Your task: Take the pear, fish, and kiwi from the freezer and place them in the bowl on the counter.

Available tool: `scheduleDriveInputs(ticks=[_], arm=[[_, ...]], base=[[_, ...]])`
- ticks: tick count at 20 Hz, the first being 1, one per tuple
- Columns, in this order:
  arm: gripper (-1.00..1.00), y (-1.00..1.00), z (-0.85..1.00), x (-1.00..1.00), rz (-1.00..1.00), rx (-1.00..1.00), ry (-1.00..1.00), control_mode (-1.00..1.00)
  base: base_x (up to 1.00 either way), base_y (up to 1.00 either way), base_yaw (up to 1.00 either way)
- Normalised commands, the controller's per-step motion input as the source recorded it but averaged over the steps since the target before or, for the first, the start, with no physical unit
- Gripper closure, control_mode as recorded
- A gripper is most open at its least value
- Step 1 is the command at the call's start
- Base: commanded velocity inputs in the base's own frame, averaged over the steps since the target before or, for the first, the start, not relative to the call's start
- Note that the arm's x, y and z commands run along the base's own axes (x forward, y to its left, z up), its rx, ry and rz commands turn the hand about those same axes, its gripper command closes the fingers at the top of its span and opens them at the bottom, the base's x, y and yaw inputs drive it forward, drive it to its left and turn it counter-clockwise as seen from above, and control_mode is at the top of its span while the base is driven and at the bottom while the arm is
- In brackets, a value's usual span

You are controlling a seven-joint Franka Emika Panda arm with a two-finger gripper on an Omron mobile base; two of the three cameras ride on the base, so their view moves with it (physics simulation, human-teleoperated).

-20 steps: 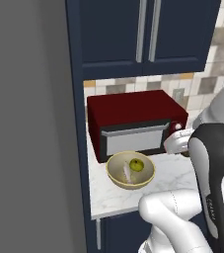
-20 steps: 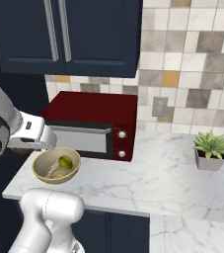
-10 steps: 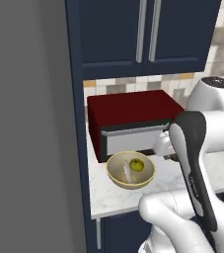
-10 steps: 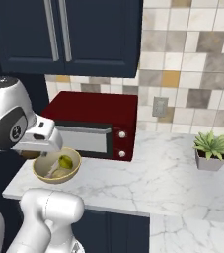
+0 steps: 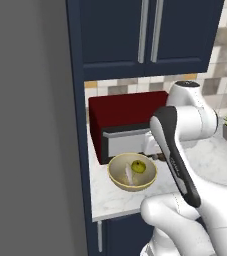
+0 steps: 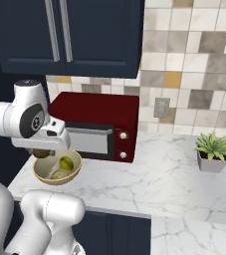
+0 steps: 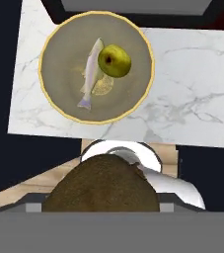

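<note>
A tan-yellow bowl (image 7: 96, 66) with a speckled beige inside holds a yellow-green pear (image 7: 114, 61) and pale whitish fish (image 7: 91, 74), a brown kiwi (image 7: 102, 188), white grey-veined counter (image 7: 192, 104).

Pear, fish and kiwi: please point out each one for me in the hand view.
pear (image 7: 114, 61): hand view, middle of its yellow-green skin.
fish (image 7: 91, 72): hand view, middle of its pale body, in the bowl.
kiwi (image 7: 102, 189): hand view, middle of its brown skin, near the bottom.

Pear (image 7: 114, 61) and fish (image 7: 91, 73) in bowl (image 7: 54, 39) on counter (image 7: 192, 104)
</note>
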Motion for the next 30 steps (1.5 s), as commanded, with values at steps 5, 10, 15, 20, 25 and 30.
scheduleDriveInputs(ticks=[5, 10, 15, 20, 25, 30], arm=[[1.0, 0.2, -0.68, 0.52, 0.0, 0.0, 0.0, -1.0], [1.0, 0.11, -0.64, 0.62, 0.0, 0.0, 0.0, -1.0], [1.0, 0.05, -0.57, 0.61, 0.0, 0.0, -0.02, -1.0], [1.0, 0.03, -0.5, 0.46, 0.0, 0.0, 0.0, -1.0], [1.0, 0.04, -0.45, 0.2, 0.0, 0.0, 0.0, -1.0], [1.0, 0.07, -0.32, 0.03, 0.0, 0.0, 0.0, -1.0]], base=[[0.0, 0.0, 0.0], [0.0, 0.0, 0.0], [0.0, 0.0, 0.0], [0.0, 0.0, 0.0], [0.0, 0.0, 0.0], [0.0, 0.0, 0.0]])
